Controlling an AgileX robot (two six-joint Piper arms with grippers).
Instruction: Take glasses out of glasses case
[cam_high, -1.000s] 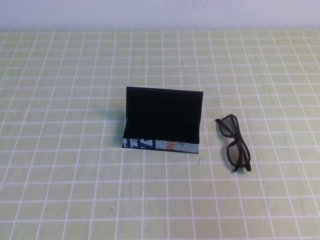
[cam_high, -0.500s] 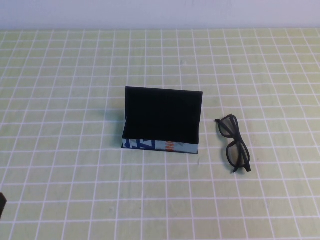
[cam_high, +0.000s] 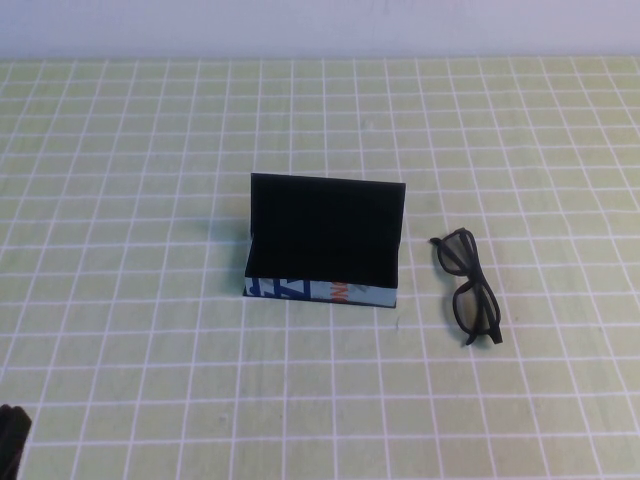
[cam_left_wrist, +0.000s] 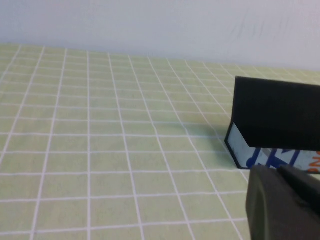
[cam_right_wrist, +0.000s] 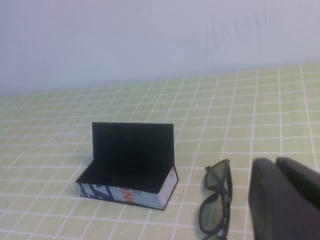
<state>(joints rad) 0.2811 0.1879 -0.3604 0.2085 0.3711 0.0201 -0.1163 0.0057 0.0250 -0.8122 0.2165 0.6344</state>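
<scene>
The glasses case (cam_high: 322, 291) stands open in the middle of the table, its black lid upright and its light-blue printed side facing me; the inside looks empty. The black glasses (cam_high: 470, 288) lie folded on the cloth just right of the case, apart from it. My left gripper (cam_high: 10, 440) shows only as a dark tip at the near left corner, far from the case; in the left wrist view (cam_left_wrist: 277, 170) its fingers lie together, with the case (cam_left_wrist: 275, 120) ahead. My right gripper (cam_right_wrist: 275, 162) is shut and empty, well away from the glasses (cam_right_wrist: 216, 200) and the case (cam_right_wrist: 132, 160).
A green cloth with a white grid (cam_high: 150, 150) covers the table. A pale wall (cam_high: 320, 25) runs along the far edge. Nothing else stands on the cloth.
The left gripper's dark tip has come further into the near left corner of the high view. The case and the glasses have not moved.
</scene>
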